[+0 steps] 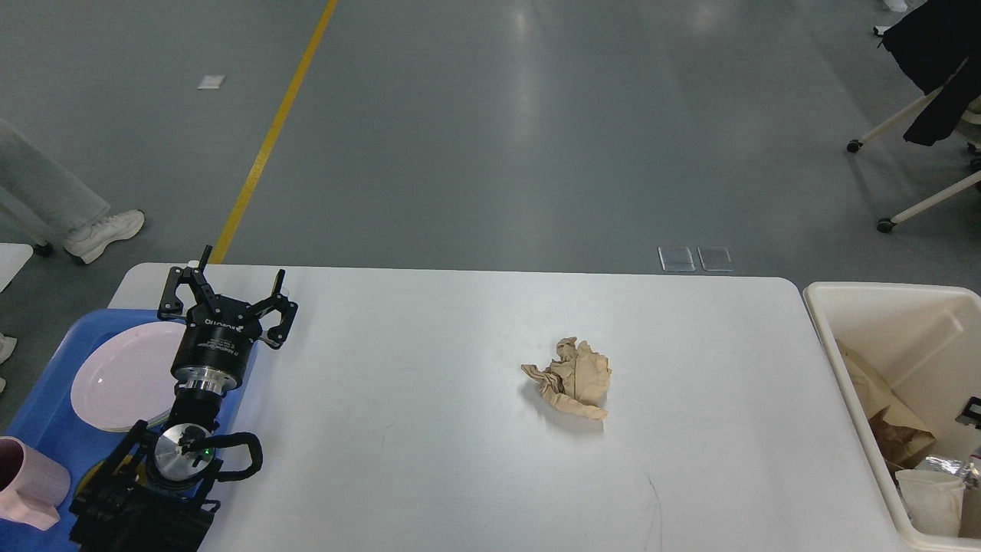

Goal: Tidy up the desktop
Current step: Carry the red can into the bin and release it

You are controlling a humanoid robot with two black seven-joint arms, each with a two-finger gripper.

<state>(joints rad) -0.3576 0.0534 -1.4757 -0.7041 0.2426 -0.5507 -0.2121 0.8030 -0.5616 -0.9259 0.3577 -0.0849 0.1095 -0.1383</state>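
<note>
Head view, smooth white desktop [429,460], crumpled paper [571,377]

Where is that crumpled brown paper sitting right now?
The crumpled brown paper lies alone on the white desktop, right of centre in the head view, nearer the cream bin.

The cup [29,481] left of the tray [54,418] is cut off; beside the bin [858,360], the right gripper is barely seen.

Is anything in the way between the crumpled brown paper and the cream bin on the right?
Nothing visible. Only bare white desktop lies between the crumpled brown paper ball and the cream plastic bin, whose rim sits beside the table's right edge.
</note>
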